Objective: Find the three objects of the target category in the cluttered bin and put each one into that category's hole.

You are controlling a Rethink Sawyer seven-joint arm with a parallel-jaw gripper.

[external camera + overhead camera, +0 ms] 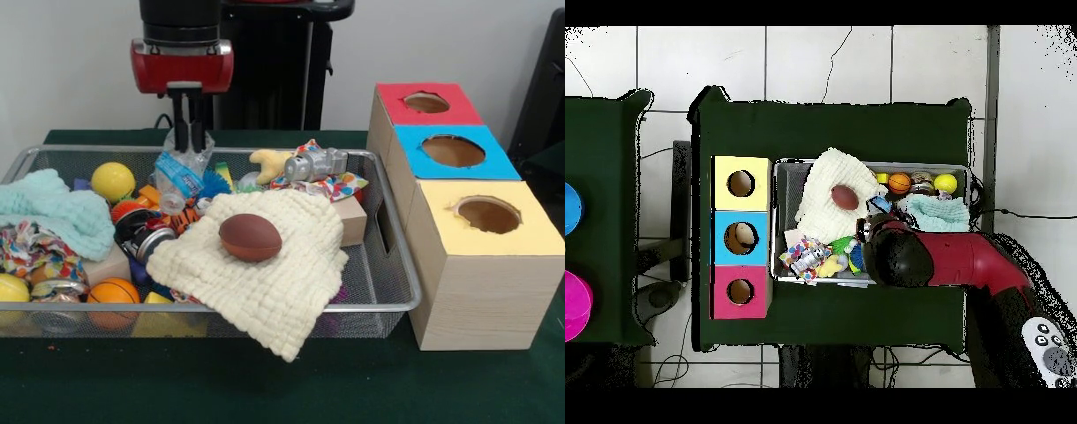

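So the wire bin (388, 231) takes up the left and middle of the front view and it's packed. The gripper (187, 140) hangs down from the top of the frame over the back left part of the bin, just above a crinkly clear plastic bottle with a blue label (181, 168). The fingers look close together, but I honestly can't tell if they're pinching the bottle or just sitting narrow above it.

Smack in the center of the bin there's a brown toy football (250, 237) lying on a pale yellow cloth (265, 274), and one corner of that cloth flops over the front rim. Left side has a mint green cloth (53, 212), a yellow ball (113, 180) behind it, and an orange mini basketball (115, 293) near the front left. Toward the back right of the bin there's a silver toy figure (315, 163) lying on some colorful patterned fabric (334, 186).

The three boxes sit in a row at the right of the frame, just beside the bin. The red-topped box with its hole (426, 102) is the one at the back, upper right of the frame, then blue (453, 150), then yellow (487, 215) in front. In the overhead view the red hole (740, 291) is at lower left of the bin (865, 283), and the arm (965, 262) comes in from the lower right.
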